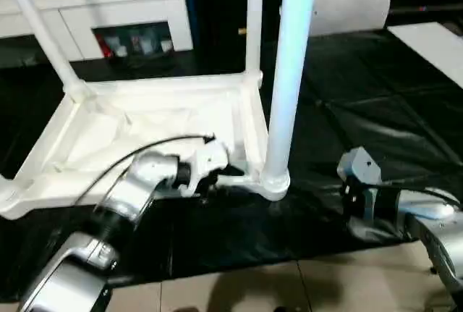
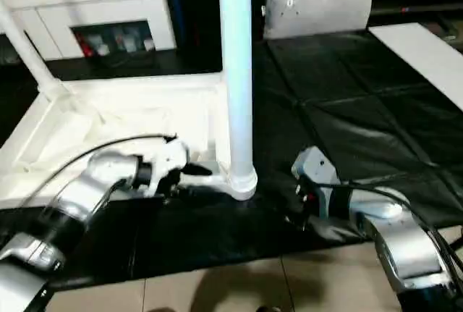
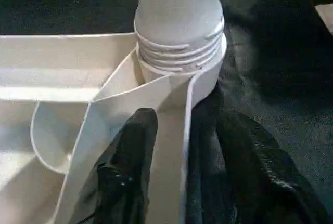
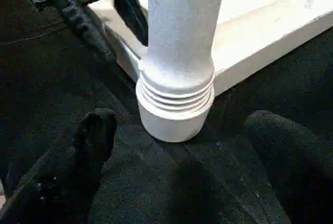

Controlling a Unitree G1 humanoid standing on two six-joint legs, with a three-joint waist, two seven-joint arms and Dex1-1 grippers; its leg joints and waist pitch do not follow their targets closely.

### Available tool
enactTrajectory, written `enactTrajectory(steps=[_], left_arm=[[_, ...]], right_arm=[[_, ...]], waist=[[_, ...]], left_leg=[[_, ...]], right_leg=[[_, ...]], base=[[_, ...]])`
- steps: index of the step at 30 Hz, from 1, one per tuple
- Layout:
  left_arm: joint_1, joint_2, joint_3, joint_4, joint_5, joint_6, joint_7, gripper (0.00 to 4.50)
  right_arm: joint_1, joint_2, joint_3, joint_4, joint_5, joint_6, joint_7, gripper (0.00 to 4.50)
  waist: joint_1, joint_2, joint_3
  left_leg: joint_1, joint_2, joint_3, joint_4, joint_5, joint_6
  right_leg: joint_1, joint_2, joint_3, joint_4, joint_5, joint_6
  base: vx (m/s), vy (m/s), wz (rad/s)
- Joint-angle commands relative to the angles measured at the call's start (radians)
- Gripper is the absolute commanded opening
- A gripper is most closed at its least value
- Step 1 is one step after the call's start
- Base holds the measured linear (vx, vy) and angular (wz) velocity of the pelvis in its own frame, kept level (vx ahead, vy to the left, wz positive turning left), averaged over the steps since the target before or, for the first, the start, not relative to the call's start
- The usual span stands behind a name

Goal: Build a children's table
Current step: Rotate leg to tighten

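Note:
The children's table lies upside down on a black mat, its white ribbed tabletop (image 1: 159, 120) facing up. One white leg (image 1: 289, 73) stands in the near right corner socket (image 1: 275, 180). Another leg (image 1: 255, 15) stands at the far right corner and a third (image 1: 43, 30) leans at the far left. My left gripper (image 3: 187, 122) is open astride the near rim beside that socket, one finger (image 3: 132, 151) inside the tabletop, the other on the mat side. Above the mat just right of the socket (image 4: 174, 115), my right gripper (image 4: 182, 122) is open and apart from it.
A grey cushion (image 2: 318, 4) leans at the back of the black mat (image 1: 376, 109). A white cabinet (image 1: 108, 8) stands at the back left. A white board (image 2: 427, 51) lies at the far right. Tiled floor (image 1: 289, 290) begins at the mat's near edge.

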Motion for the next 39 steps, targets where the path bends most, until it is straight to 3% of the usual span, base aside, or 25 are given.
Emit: enactTrajectory(steps=[1,5,9,11,12,19,28,32,33,35,36,39], left_arm=[[-0.019,0.006,-0.007,0.018,0.017,-0.010,-0.016,1.74],[-0.055,0.012,-0.011,0.070,0.032,-0.014,-0.038,1.41],[-0.061,0.018,-0.010,0.096,0.037,-0.028,-0.051,1.03],[-0.059,0.025,-0.010,0.115,0.046,-0.041,-0.061,0.98],[-0.058,0.028,-0.010,0.125,0.053,-0.050,-0.064,0.69],[-0.049,0.045,-0.011,0.150,0.077,-0.083,-0.065,0.19],[-0.016,0.034,0.035,0.118,0.037,-0.112,-0.081,0.08],[0.040,0.033,0.026,0.045,0.020,-0.118,-0.105,0.08],[0.052,0.035,0.017,0.026,0.022,-0.118,-0.110,0.00],[0.077,0.037,0.001,-0.015,0.020,-0.111,-0.126,0.00],[0.095,0.032,-0.011,-0.050,0.019,-0.103,-0.135,0.00],[0.102,0.025,-0.019,-0.063,0.023,-0.102,-0.133,0.00]], right_arm=[[0.001,-0.005,0.001,-0.021,0.017,0.006,0.006,4.50],[0.012,-0.007,-0.004,-0.029,0.017,0.007,0.001,4.50],[0.019,-0.006,-0.008,-0.036,0.019,0.011,-0.003,4.50],[0.023,-0.002,-0.008,-0.038,0.018,0.010,-0.005,4.50],[0.023,0.000,-0.007,-0.036,0.017,0.010,-0.004,4.50],[0.006,0.004,0.001,-0.019,0.013,0.003,0.000,4.50],[-0.029,0.013,0.004,0.013,-0.005,-0.005,-0.015,4.50],[-0.075,0.011,-0.001,0.052,-0.003,-0.057,0.016,4.50],[-0.082,0.006,-0.001,0.058,0.010,-0.069,0.045,4.22],[-0.098,-0.004,0.005,0.072,0.022,-0.096,0.094,4.11],[-0.125,-0.005,0.012,0.097,0.039,-0.093,0.139,4.01],[-0.142,-0.005,0.023,0.112,0.062,-0.079,0.188,3.71]], waist=[[0.005,-0.011,-0.066],[0.003,-0.001,-0.066],[0.003,0.001,-0.065],[0.003,-0.001,-0.065],[0.003,-0.004,-0.065],[0.003,-0.006,-0.064],[0.002,-0.010,-0.064],[0.001,-0.008,-0.068],[0.003,-0.008,-0.070],[0.005,-0.007,-0.069],[0.004,-0.016,-0.070],[0.011,-0.012,-0.069]], left_leg=[[-0.011,0.048,-0.027,-0.066,-0.033,0.106],[-0.010,0.045,-0.026,-0.065,-0.036,0.104],[-0.012,0.040,-0.024,-0.063,-0.041,0.104],[-0.013,0.039,-0.024,-0.063,-0.044,0.103],[-0.013,0.041,-0.024,-0.064,-0.044,0.103],[-0.011,0.041,-0.024,-0.065,-0.048,0.100],[-0.013,0.041,-0.023,-0.065,-0.041,0.100],[-0.011,0.052,-0.026,-0.066,-0.018,0.108],[-0.012,0.058,-0.028,-0.066,-0.011,0.119],[-0.012,0.063,-0.029,-0.065,0.004,0.134],[-0.014,0.065,-0.028,-0.064,0.013,0.142],[-0.012,0.063,-0.024,-0.062,0.020,0.156]], right_leg=[[0.072,-0.083,0.058,-0.085,-0.349,0.050],[0.073,-0.082,0.055,-0.087,-0.351,0.046],[0.074,-0.079,0.051,-0.090,-0.368,0.059],[0.074,-0.079,0.050,-0.092,-0.376,0.070],[0.073,-0.079,0.050,-0.092,-0.380,0.075],[0.070,-0.080,0.049,-0.094,-0.393,0.090],[0.070,-0.081,0.048,-0.094,-0.400,0.097],[0.069,-0.089,0.057,-0.082,-0.356,0.060],[0.070,-0.092,0.060,-0.074,-0.331,0.042],[0.069,-0.094,0.064,-0.068,-0.309,0.024],[0.070,-0.096,0.067,-0.066,-0.295,0.011],[0.068,-0.096,0.069,-0.064,-0.307,-0.011]], base=[[0.000,0.000,0.00],[0.000,0.000,0.00],[0.000,0.000,0.00],[0.000,0.000,0.00],[0.000,0.000,0.00],[0.000,0.000,0.00],[0.000,0.000,0.00],[0.000,0.000,0.00],[0.000,0.000,0.00],[0.000,0.000,0.00],[0.000,0.000,0.00],[0.000,0.000,0.00]])
